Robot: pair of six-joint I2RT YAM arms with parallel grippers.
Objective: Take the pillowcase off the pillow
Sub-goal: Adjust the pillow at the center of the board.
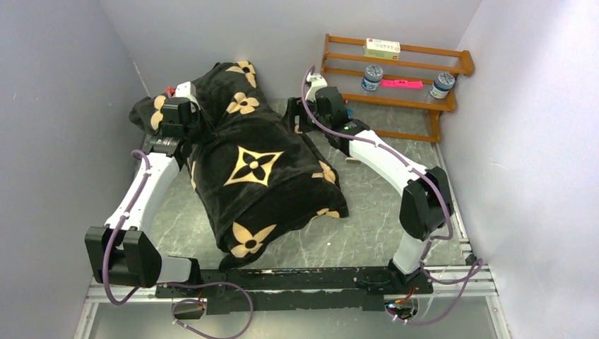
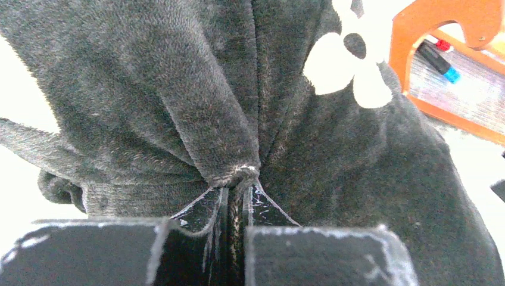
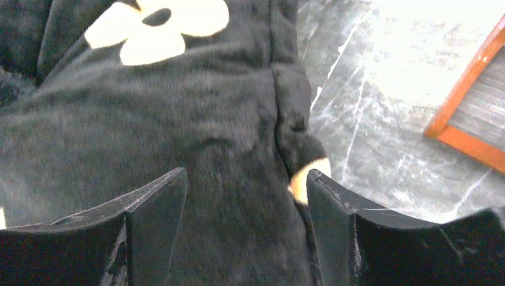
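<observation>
The black plush pillowcase (image 1: 261,162) with tan flower and star prints lies diagonally across the table, bulging over the pillow, which is fully hidden inside. My left gripper (image 1: 185,121) is at the case's far left edge, shut on a pinched fold of black fabric (image 2: 235,176); the pile gathers into pleats at the fingertips. My right gripper (image 1: 309,113) sits at the case's far right edge, jaws wide open, with black fabric (image 3: 238,196) between the fingers (image 3: 158,208) and a tan print patch (image 3: 304,179) by the right finger.
A wooden shelf rack (image 1: 395,78) stands at the back right with a white box (image 1: 381,48), two small jars (image 1: 372,76) and a pink item (image 1: 401,83). Grey walls close in on the left, back and right. The marbled table top (image 1: 374,212) shows right of the pillowcase.
</observation>
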